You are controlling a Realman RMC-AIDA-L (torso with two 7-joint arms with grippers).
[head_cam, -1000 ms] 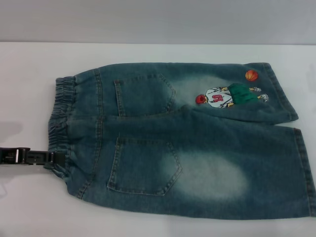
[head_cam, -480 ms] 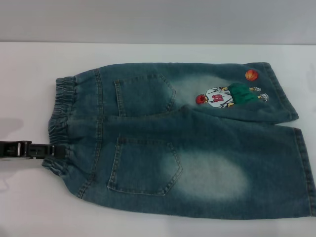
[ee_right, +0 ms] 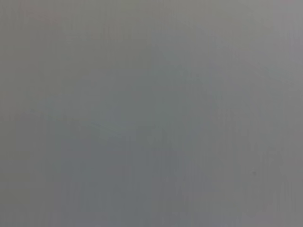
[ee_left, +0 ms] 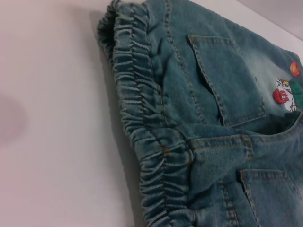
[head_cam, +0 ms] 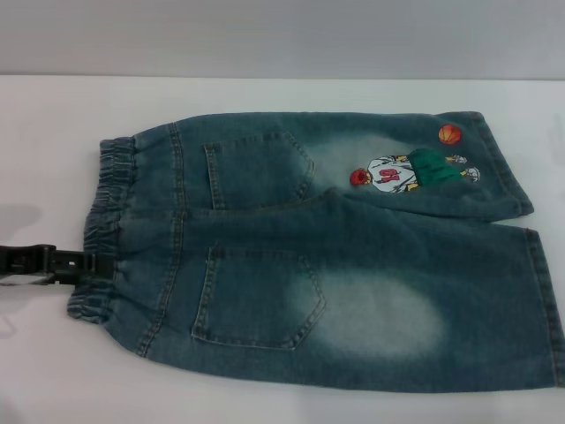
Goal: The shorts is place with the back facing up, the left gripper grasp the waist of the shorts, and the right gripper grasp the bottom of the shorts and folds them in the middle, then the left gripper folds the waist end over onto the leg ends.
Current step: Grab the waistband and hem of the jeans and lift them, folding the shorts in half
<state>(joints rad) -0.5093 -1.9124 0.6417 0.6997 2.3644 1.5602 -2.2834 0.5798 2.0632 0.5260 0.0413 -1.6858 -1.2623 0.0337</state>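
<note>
The shorts [head_cam: 335, 256] lie flat on the white table [head_cam: 44, 132], back pockets up, with the legs to the right. The ruffled waist [head_cam: 110, 203] forms the left end. My left gripper [head_cam: 97, 263] reaches in low from the left edge as a thin black bar, its tip at the nearer part of the waist and seemingly shut on it. The left wrist view shows the gathered waist [ee_left: 142, 109] close up, with the shorts [ee_left: 227, 80] behind it; no fingers show there. The right gripper is out of view, and its wrist view shows only a plain grey surface.
An embroidered basketball player [head_cam: 410, 172] with an orange ball [head_cam: 449, 134] marks the far leg. Bare white table surrounds the shorts on the left and behind. The near leg hem runs off the right edge of the head view.
My left gripper has moved slightly toward the back of the table, and the nearer corner of the waist has shifted left. The rest of the shorts has stayed put.
</note>
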